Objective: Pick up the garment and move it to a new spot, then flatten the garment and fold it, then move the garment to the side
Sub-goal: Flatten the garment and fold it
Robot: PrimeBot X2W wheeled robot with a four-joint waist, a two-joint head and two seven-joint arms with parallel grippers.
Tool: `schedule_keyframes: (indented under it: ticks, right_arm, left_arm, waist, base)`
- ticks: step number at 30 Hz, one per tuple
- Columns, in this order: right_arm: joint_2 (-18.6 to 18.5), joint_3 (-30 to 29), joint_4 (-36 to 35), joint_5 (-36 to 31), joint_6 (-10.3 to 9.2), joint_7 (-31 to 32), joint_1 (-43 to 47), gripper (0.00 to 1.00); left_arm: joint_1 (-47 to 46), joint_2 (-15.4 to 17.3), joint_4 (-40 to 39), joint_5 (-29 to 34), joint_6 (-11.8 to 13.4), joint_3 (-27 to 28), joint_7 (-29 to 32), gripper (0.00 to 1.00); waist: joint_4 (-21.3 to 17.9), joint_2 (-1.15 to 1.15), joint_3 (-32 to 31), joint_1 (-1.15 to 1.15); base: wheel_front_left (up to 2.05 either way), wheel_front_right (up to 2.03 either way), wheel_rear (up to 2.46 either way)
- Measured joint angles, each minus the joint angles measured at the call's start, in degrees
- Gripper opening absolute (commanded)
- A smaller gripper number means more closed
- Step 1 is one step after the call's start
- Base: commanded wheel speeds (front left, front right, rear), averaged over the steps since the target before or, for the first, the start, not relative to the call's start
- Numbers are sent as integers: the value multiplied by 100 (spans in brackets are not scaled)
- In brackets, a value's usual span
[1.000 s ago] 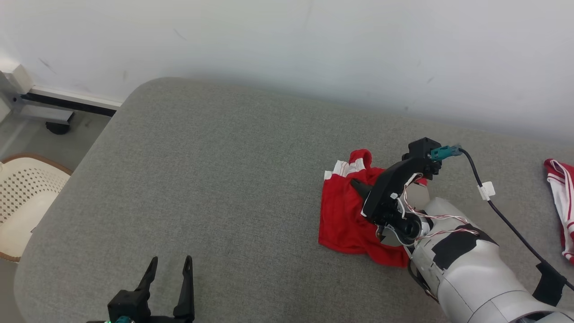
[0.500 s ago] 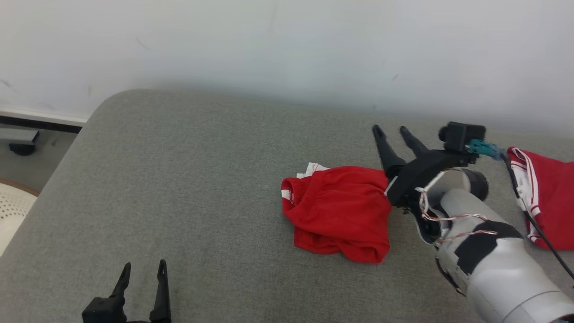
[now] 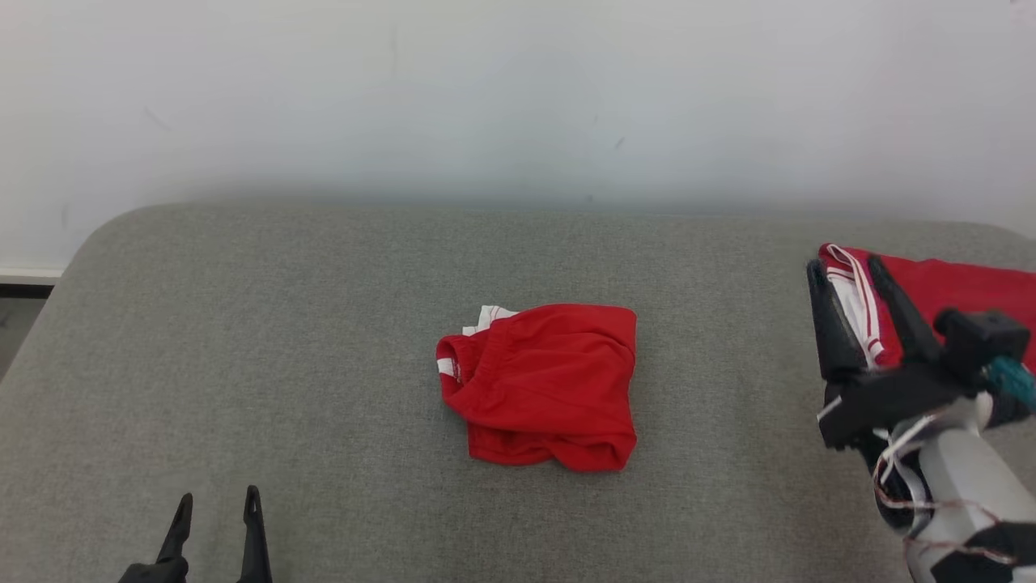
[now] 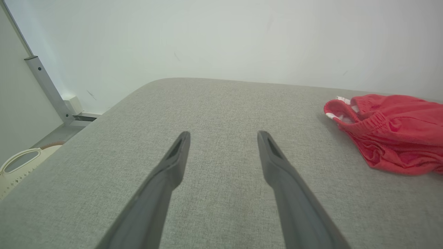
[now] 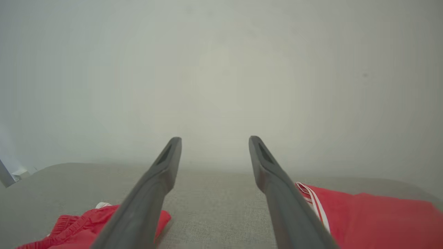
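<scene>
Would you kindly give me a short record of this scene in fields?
surface: grey padded top
garment: red with white trim, loosely folded, mid-surface, apart from both grippers
second garment: red with white stripes, far right
left gripper: open, empty, lower left
right gripper: open, empty, beside the second garment

You are seeing two red garments, folded shorts (image 3: 542,385) and a striped garment (image 3: 947,283), two grippers, left gripper (image 3: 219,495) and right gripper (image 3: 843,264), one grey cushion (image 3: 324,324) and one cream basket (image 4: 20,164).
</scene>
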Motion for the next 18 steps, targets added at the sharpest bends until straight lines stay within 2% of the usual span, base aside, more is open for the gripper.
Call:
schedule_keyframes:
  ticks: [3,11,14,18]
  right_arm:
    - [205,-554,-631,-568,0,-1,789,100]
    - [1000,-1673,-1779,-1307,0,0,2236,100]
    - [1305,-1863,-2115,-1467,0,-2,2621,100]
    - [1495,-1873,-2315,-1622,0,-1,2971,100]
  left_arm:
    - [69,27,-41,52,37,-21,0,100]
    - [193,156,-109,169,124,-93,27,100]
    - [258,199,-181,169,143,-81,43,100]
    - [332,223,-232,168,183,-70,42,100]
  waist:
    - [-78,0,-51,0]
    - [-206,0,-194,0]
    - [-237,0,-258,-1]
    - [-288,0,-309,-1]
  base:
    - [0,0,0]
    - [0,0,0]
    - [0,0,0]
    - [0,0,0]
